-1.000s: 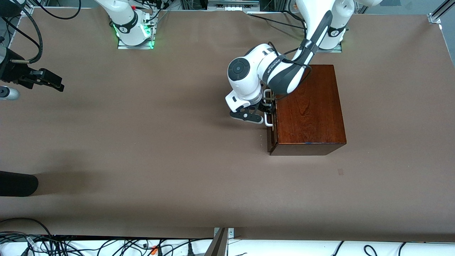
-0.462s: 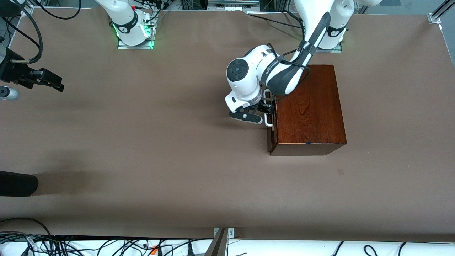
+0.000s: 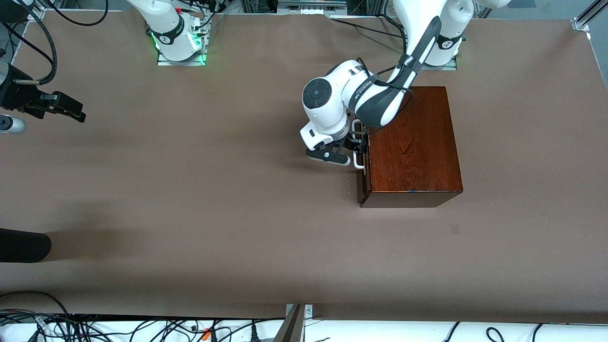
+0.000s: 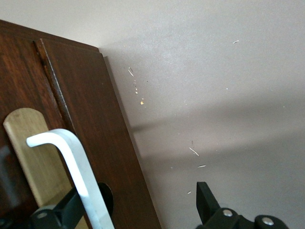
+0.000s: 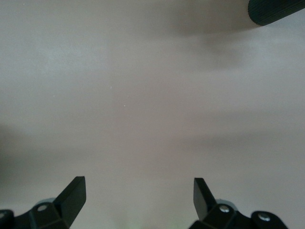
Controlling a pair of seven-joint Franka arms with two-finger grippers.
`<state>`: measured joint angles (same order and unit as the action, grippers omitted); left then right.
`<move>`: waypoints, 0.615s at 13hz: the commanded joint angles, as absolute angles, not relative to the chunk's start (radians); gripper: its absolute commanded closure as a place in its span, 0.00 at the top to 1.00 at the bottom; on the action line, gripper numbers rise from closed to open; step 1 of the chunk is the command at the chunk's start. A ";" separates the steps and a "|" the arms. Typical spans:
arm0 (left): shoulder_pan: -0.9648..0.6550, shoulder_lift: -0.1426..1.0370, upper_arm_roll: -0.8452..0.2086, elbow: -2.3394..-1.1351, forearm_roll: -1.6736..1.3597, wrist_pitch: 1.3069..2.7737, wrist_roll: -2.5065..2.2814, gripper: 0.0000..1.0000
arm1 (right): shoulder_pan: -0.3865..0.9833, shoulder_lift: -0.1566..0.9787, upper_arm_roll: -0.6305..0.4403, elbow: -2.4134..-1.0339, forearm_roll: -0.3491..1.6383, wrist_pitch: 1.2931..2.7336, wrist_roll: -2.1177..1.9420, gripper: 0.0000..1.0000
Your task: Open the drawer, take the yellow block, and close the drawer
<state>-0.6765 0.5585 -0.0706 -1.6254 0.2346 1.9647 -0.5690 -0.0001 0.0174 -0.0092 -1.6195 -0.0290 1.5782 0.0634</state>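
The left gripper (image 3: 354, 151) was at the white handle (image 3: 359, 161) of the drawer (image 3: 364, 178), with its fingers wide apart. In the left wrist view one finger (image 4: 71, 207) sat just beside the handle bar (image 4: 78, 167) and the second finger (image 4: 207, 205) stood well apart from it, over the bare surface (image 4: 214, 95), so the bar was between them but not clamped yet.

Compared w/ one second before, the change was very small: the left arm's wrist sank only a little, and the gripper stayed by the handle. The drawer front looked not moved, flush w/ the wooden box (image 3: 411, 142).

So the task was, in my judgement, at the first step: handle reached, grip not made, drawer shut. The yellow block was not visible; probably inside the drawer.

The right gripper (image 3: 71, 113) waited w/ wide fingers over empty surface, well apart from the box, and did not move.
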 commanded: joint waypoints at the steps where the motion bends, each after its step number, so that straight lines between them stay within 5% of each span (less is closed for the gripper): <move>1: -0.684 0.580 -0.064 -1.608 0.270 1.985 -0.581 1.00 | -0.018 0.018 0.005 -1.608 -0.032 1.574 0.048 1.00; 8: -0.710 0.574 -0.054 -1.609 0.365 1.965 -0.707 1.00 | -0.018 0.018 0.005 -1.608 -0.032 1.574 0.048 1.00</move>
<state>-0.6857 0.5609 -0.0687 -1.6247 0.3080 1.9695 -0.6583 -0.0002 0.0174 -0.0092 -1.6195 -0.0289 1.5782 0.0634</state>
